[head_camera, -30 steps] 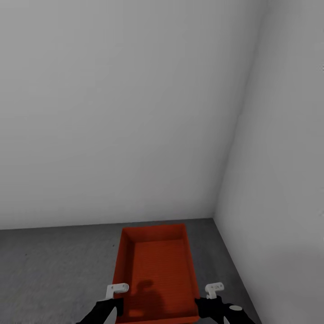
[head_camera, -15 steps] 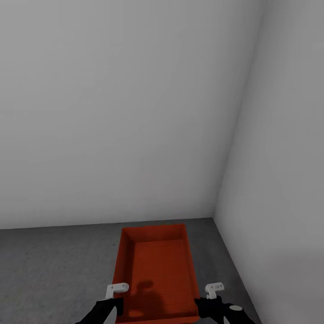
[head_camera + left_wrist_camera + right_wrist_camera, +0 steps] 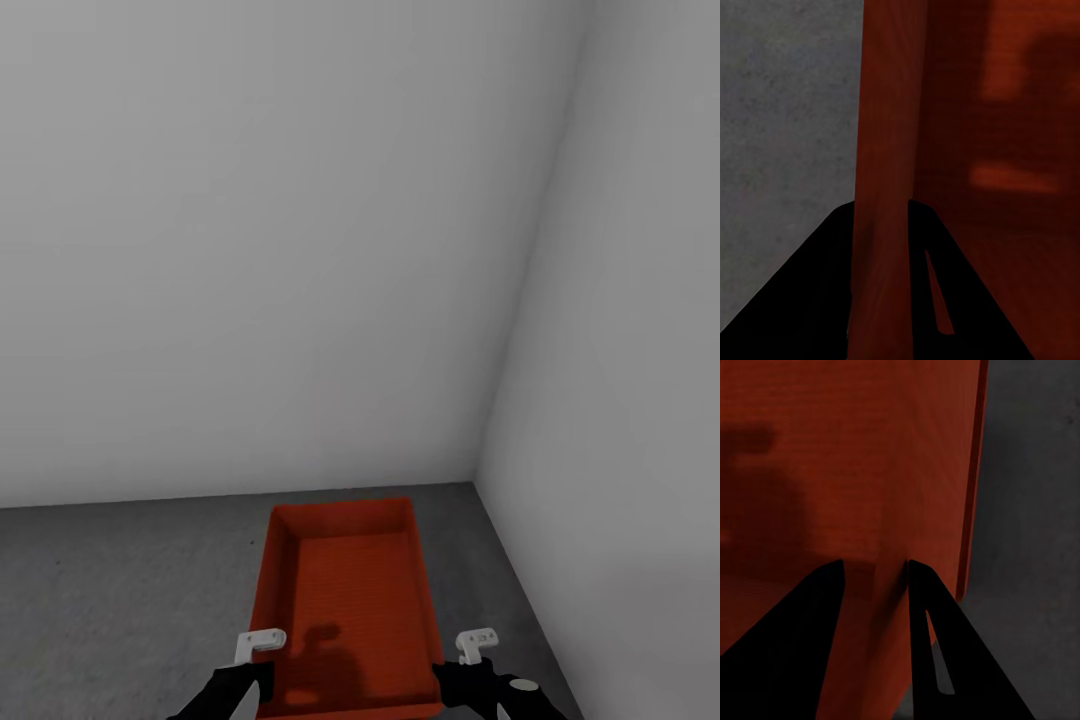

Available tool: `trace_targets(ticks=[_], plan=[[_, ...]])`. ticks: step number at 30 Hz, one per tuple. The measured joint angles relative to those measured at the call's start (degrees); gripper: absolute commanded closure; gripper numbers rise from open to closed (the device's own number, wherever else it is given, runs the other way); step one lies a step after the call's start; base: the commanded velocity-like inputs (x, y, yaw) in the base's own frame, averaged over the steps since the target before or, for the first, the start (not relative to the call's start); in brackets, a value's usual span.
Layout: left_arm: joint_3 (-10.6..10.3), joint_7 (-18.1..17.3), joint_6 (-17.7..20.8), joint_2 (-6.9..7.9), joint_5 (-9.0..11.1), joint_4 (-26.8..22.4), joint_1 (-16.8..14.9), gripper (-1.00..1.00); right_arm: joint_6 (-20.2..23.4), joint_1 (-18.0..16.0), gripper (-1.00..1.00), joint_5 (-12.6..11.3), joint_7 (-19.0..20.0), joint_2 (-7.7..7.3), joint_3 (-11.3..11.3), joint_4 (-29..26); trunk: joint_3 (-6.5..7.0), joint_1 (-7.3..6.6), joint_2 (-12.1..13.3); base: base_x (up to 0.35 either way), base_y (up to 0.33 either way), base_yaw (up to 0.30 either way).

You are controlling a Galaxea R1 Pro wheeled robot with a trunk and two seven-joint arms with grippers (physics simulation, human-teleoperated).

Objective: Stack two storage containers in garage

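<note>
Head view: nothing shifts across last second. Storage container [image 3: 350,610] sits low over garage floor [image 3: 120,590], in corner. Your left tool [image 3: 881,217] and right tool [image 3: 874,574] stay clenched on its side walls (contact with floor unclear). Release looks next.

Both arms end in glossy black housings, the left gripper [image 3: 258,668] and right gripper [image 3: 462,668] each carrying a small white bracket and tapering black fingers [image 3: 802,637].
</note>
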Motion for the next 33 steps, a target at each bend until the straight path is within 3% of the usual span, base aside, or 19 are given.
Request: trace_targets(ticks=[19,33], plan=[[0.0,0.0,0.01,0.0,0.0,0.01,0.02,1.0,0.01,0.0,1.0,0.12,0.07,-0.01,-0.09,0.01,-0.91,0.0,0.0,0.0,0.0,0.0],[0.0,-0.01,-0.01,0.0,-0.01,0.06,0.0,1.0,0.01,0.0,1.0,0.14,0.08,-0.01,-0.1,0.01,-4.53,2.86,-5.22,0.0,0.0,0.0]])
